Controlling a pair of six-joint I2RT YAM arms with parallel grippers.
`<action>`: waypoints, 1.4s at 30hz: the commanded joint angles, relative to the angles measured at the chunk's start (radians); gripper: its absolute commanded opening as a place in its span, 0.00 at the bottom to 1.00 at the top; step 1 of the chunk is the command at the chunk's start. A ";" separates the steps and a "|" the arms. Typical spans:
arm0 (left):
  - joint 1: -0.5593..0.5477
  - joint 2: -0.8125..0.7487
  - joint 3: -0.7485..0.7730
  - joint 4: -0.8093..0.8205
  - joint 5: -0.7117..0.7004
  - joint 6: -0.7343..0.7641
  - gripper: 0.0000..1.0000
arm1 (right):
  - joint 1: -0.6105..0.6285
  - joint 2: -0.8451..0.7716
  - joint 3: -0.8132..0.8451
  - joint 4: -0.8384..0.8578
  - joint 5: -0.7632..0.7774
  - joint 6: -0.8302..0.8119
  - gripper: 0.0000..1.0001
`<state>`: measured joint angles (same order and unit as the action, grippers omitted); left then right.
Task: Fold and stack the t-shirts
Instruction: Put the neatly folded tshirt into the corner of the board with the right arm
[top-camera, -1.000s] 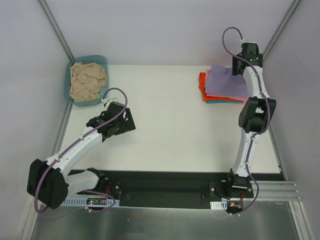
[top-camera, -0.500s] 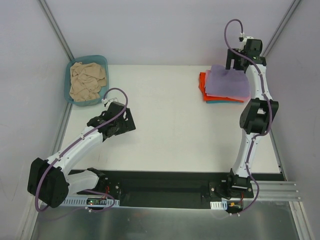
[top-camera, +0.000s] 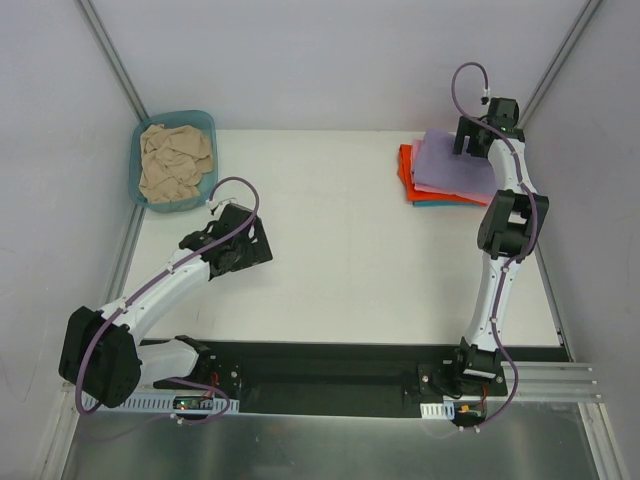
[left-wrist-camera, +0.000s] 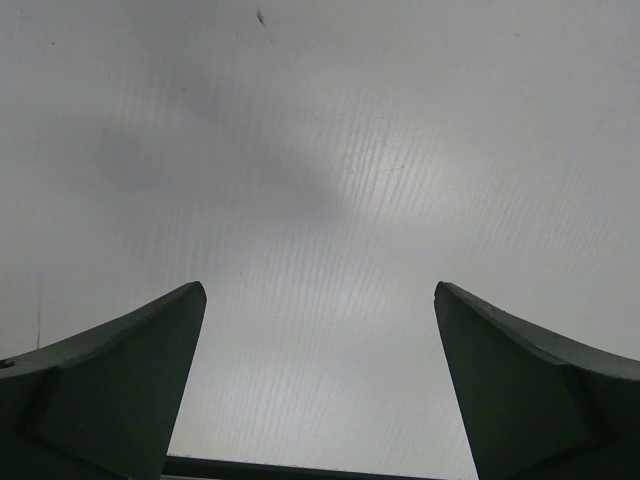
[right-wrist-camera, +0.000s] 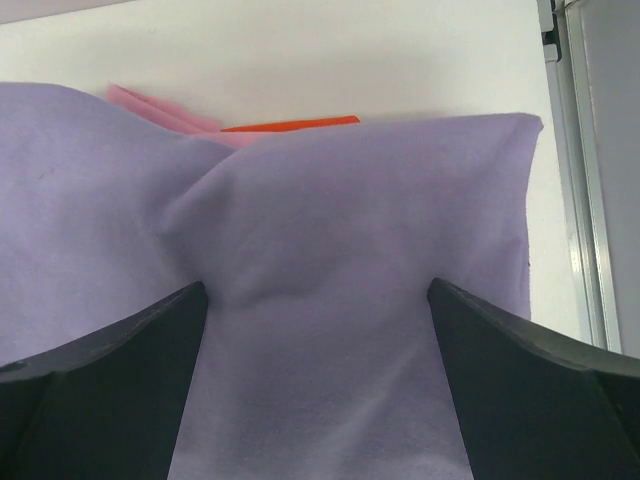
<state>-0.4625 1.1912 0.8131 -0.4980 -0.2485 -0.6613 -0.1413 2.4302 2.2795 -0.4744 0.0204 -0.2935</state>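
Overhead, a folded stack sits at the far right of the worktop (top-camera: 330, 230): the lavender shirt (top-camera: 455, 168) is on top, with edges of the orange-red shirt (top-camera: 405, 172) and teal shirt (top-camera: 432, 203) showing beneath. The right arm (top-camera: 505, 220) reaches over it. A beige shirt (top-camera: 175, 162) lies crumpled in the basin (top-camera: 207, 122), far left.

From the left wrist, the left jaws stand wide apart above bare worktop (left-wrist-camera: 320, 200).

From the right wrist, the right jaws stand wide apart just over the lavender shirt (right-wrist-camera: 330, 300), with a pink shirt (right-wrist-camera: 160, 108) peeking out beyond.

Folded lavender t-shirt (top-camera: 445, 165) tops the far-right stack (top-camera: 405, 168); beige t-shirt (top-camera: 175, 162) lies crumpled far left.
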 joint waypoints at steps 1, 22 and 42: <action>0.012 0.004 0.029 -0.007 -0.018 -0.018 0.99 | -0.011 -0.005 0.014 0.033 0.016 0.025 0.97; 0.012 -0.205 -0.041 -0.005 0.015 -0.044 0.99 | 0.103 -0.755 -0.593 0.092 -0.106 0.255 0.97; 0.012 -0.395 -0.152 0.045 -0.009 -0.040 0.99 | 0.232 -1.652 -1.661 0.210 0.000 0.452 0.97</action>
<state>-0.4625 0.8284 0.6827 -0.4870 -0.2443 -0.6960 0.0811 0.8635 0.7197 -0.3294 0.0666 0.0990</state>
